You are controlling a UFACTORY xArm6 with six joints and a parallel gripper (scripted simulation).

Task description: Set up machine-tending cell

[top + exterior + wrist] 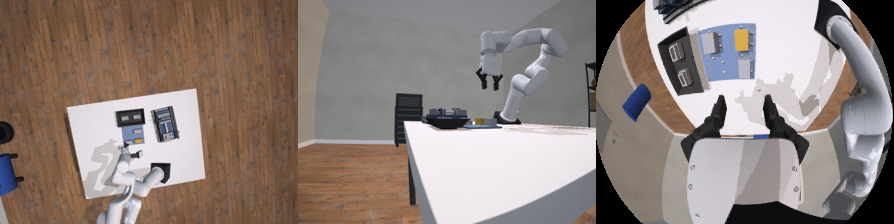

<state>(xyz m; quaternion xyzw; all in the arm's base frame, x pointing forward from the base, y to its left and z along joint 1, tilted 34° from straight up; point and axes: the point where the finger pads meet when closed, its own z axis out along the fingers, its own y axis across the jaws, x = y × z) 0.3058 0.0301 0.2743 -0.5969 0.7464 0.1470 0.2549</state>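
My gripper (489, 82) is open and empty, high in the air over the near edge of the blue infeed plate (133, 135). The gripper also shows in the wrist view (744, 112). On the plate lie an aluminium blank (137, 131), a brass blank (138, 141) and a second grey blank (128, 142). The brass blank (740, 38) and one aluminium blank (711, 42) lie flat. The black outfeed tray (130, 117) holds two finished parts (124, 118) (136, 117). The vise (163, 124) stands to the right, and I see no blank in its opening.
The arm's black base (161, 171) sits at the table's near edge. A black cabinet (409, 117) stands beyond the table, a dark shelf (591, 93) at the right, and a blue cart (6, 174) on the floor at the left.
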